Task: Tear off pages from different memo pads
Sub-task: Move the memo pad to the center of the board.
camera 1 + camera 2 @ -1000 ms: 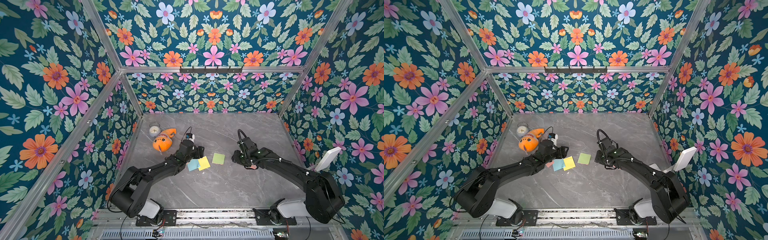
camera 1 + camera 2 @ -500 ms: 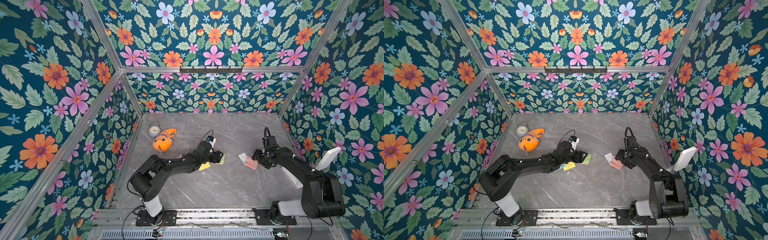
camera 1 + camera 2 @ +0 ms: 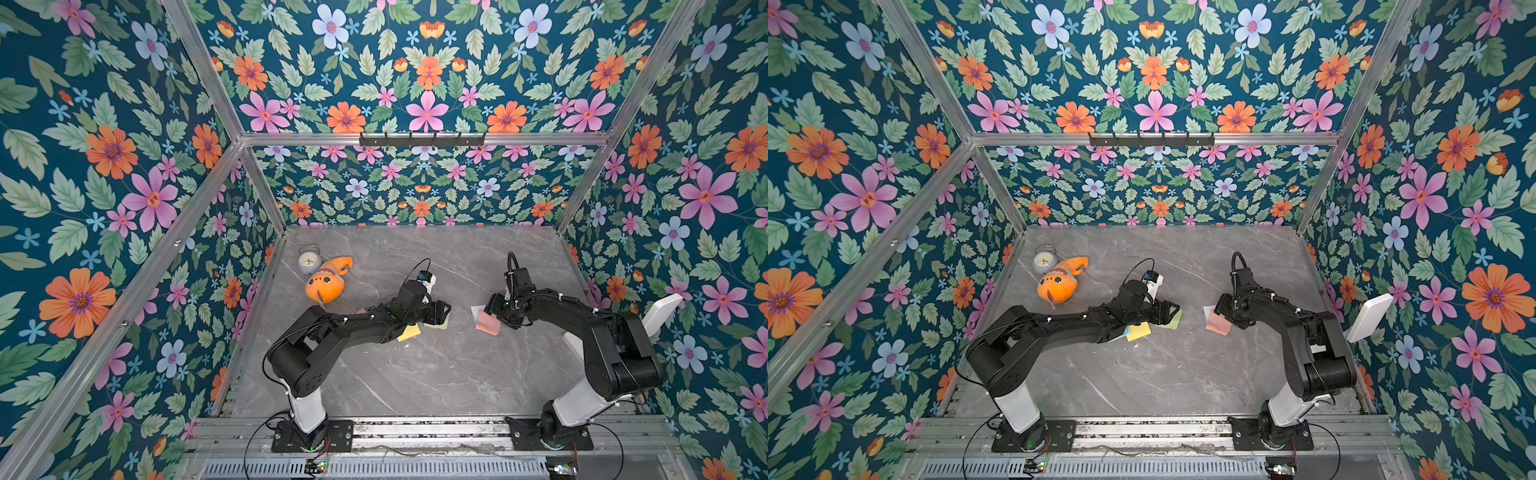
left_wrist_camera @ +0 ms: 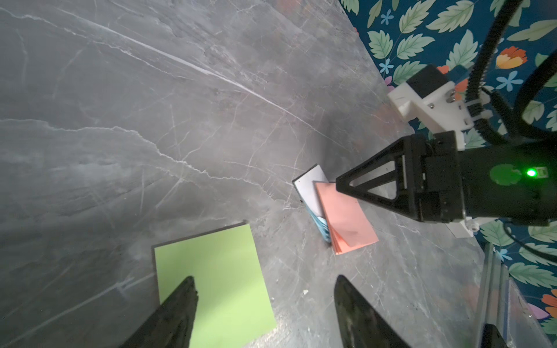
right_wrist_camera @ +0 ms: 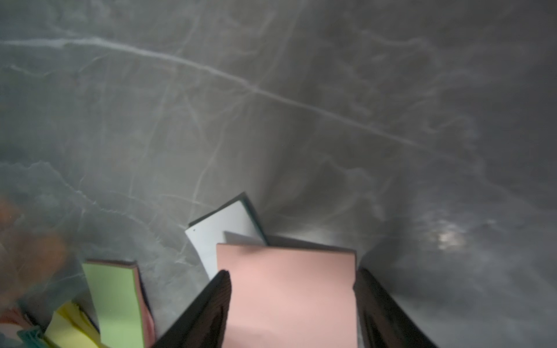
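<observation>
Memo pads: salmon pad (image 3: 487, 325) lies right of centre, overlapping a white-topped pad (image 4: 310, 192). Right gripper (image 5: 291, 272) has come down here; its jaws straddle the salmon pad, grip unclear. Left gripper (image 4: 264, 277) has moved over the green pad, jaws wide, empty. Tear judged pending. Grey marble table (image 3: 415, 374), floral walls (image 3: 124, 166).

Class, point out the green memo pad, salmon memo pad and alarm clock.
green memo pad (image 4: 214, 271): left wrist view, top sheet.
salmon memo pad (image 4: 345, 218): left wrist view, top sheet.
alarm clock (image 3: 308, 261): in a top view, dial.
</observation>
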`<state>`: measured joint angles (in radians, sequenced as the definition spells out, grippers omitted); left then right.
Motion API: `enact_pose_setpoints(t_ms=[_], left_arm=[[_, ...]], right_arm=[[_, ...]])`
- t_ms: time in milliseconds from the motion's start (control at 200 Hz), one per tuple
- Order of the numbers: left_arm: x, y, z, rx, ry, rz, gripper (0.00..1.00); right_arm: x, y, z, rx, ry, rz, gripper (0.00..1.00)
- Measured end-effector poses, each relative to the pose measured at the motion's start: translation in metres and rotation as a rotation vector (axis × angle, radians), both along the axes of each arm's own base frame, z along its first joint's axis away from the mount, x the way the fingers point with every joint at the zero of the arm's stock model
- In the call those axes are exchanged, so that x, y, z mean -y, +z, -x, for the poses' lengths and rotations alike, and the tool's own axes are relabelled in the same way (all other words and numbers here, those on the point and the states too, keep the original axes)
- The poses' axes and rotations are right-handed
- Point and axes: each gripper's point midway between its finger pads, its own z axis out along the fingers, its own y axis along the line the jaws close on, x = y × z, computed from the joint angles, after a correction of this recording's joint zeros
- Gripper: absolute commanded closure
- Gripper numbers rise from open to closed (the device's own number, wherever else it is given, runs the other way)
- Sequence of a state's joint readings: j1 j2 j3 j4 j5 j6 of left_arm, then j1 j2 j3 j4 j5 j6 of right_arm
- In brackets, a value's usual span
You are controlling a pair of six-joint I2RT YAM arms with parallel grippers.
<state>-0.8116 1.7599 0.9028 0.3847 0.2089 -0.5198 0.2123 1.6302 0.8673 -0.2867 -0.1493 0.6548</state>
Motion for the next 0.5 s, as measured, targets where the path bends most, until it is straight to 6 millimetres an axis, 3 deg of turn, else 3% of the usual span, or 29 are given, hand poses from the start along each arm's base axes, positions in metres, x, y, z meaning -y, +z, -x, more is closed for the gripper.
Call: enact_pose_setpoints(t_ms=[150, 245, 425, 500], left_arm=[[-0.004, 0.005, 0.002, 0.01, 0.002, 0.002, 0.28], [-0.006, 0.002, 0.002, 0.01, 0.007, -0.009, 0.3], [0.005, -0.012, 0.0, -0.019, -0.023, -0.025, 0.34], [0.015, -0.017, 0.002, -0.044, -0.047, -0.017, 0.35]], right_arm=[[-0.043, 0.001, -0.007, 0.016, 0.099, 0.001, 0.34], [-0.057, 0.003, 0.001, -0.015, 0.14, -0.012, 0.34], [-0.036, 0.031, 0.019, -0.005, 0.074, -0.085, 0.35], [-0.037, 0.033, 0.036, -0.019, 0.055, -0.137, 0.37]])
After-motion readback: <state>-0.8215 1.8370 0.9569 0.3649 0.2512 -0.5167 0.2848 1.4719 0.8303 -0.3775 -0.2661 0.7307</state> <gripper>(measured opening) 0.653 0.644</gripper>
